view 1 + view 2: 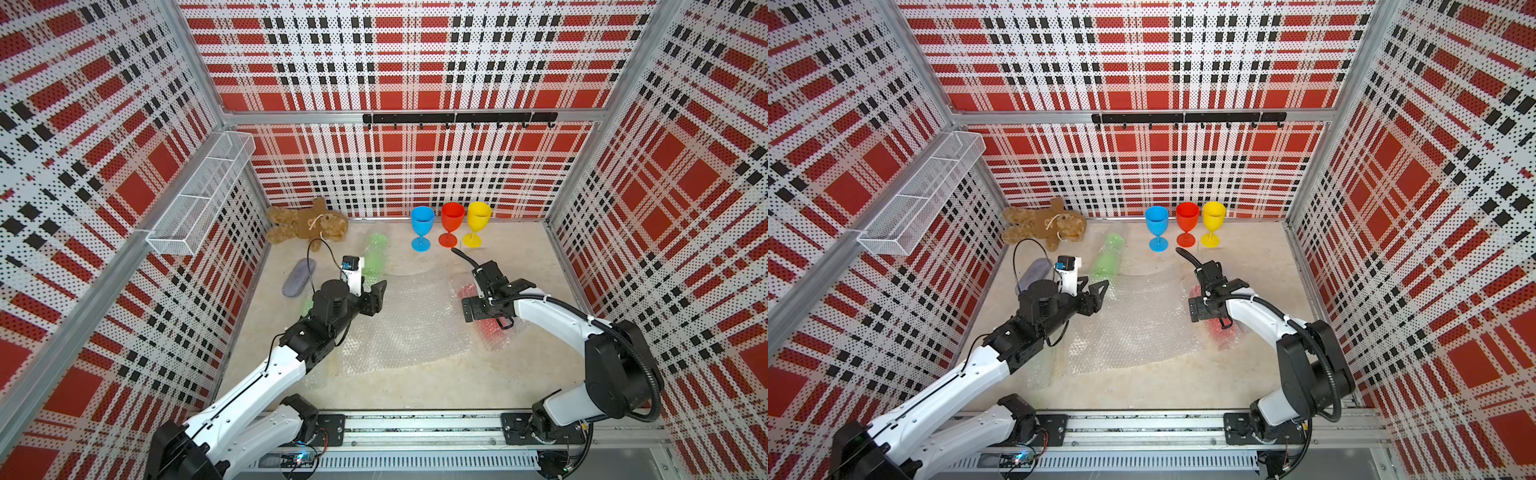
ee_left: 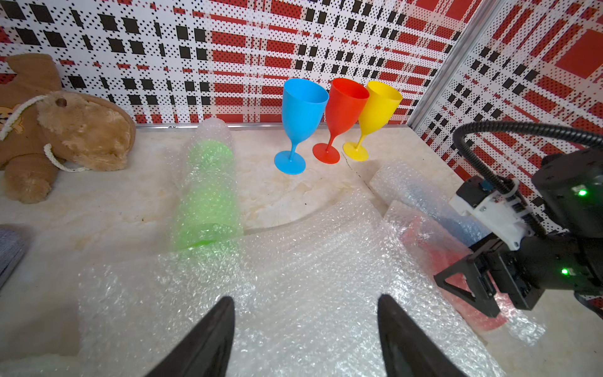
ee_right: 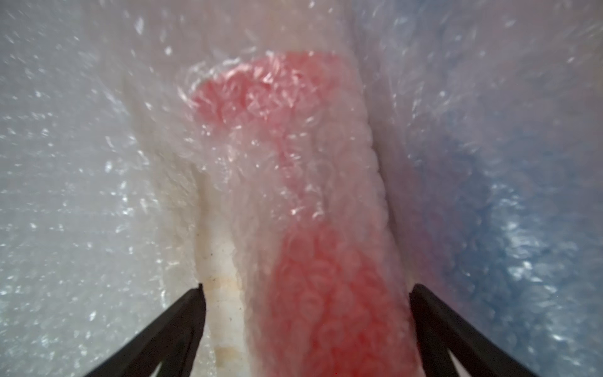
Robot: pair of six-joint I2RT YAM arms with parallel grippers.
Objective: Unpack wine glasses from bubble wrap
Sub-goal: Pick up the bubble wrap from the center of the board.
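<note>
Loose bubble wrap point(image 1: 407, 328) lies flat at near centre. Our left end effector point(image 2: 305, 297) hovers released above it. Our right end effector point(image 3: 306, 287), spread wide, straddles the wrapped red wine glass point(image 3: 329, 310) at right; next, we judge, it must clench, then peel.

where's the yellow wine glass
In both top views the yellow wine glass stands upright by the back wall, at the row's right end beside the upright red wine glass.

Wrapped red goblet point(image 3: 326, 293) shows only blurred through bubble wrap point(image 3: 81, 196).
</note>
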